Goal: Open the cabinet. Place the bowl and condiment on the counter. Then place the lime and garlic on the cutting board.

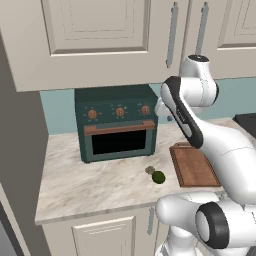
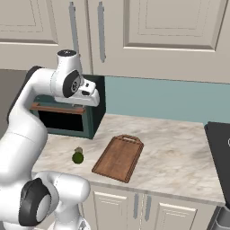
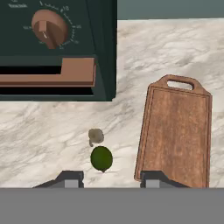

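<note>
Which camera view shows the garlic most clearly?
The hand view: the garlic is large there, unobstructed, just above the lime. In the left base view it is a tiny lump beside the lime; in the right base view it barely peeks out behind the lime.

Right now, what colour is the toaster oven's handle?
Copper-brown, against the dark green toaster oven; its handle shows best in the hand view.

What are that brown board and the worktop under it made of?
The cutting board looks like wood: brown, matte, with lengthwise grain streaks and a raised rim. The counter looks like polished marble or a stone imitation: beige with pale grey veining. Both are rendered, so this is only how they look.
</note>
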### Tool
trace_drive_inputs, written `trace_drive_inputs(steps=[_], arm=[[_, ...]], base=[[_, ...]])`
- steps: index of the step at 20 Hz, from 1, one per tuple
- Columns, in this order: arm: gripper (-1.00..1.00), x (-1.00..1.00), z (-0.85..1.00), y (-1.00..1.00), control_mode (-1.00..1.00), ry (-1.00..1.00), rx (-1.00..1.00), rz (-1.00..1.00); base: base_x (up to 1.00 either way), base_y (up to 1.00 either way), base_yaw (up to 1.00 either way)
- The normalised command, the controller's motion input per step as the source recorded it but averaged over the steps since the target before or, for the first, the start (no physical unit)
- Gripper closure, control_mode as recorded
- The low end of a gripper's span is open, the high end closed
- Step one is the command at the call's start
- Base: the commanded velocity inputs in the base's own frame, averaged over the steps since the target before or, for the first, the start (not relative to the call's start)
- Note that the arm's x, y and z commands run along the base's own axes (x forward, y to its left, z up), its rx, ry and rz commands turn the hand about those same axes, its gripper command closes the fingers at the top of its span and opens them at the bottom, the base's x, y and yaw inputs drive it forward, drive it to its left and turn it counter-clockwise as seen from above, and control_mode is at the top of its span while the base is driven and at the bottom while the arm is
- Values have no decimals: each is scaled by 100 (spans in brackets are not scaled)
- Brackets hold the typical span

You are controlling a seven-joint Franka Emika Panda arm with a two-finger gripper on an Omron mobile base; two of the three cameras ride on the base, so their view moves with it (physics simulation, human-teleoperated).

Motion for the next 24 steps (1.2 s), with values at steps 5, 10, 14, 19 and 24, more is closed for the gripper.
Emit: trace_drive_inputs(steps=[5,10,14,19,24], arm=[[-100,0,11,0,-100,-18,0,0],[-100,-3,27,6,-100,-28,0,0],[-100,0,40,14,-100,-20,0,0],[-100,0,52,11,-100,-11,0,0],[-100,0,62,15,-100,-2,0,0]], base=[[0,0,0],[0,0,0],[0,0,0],[0,0,0],[0,0,0]])
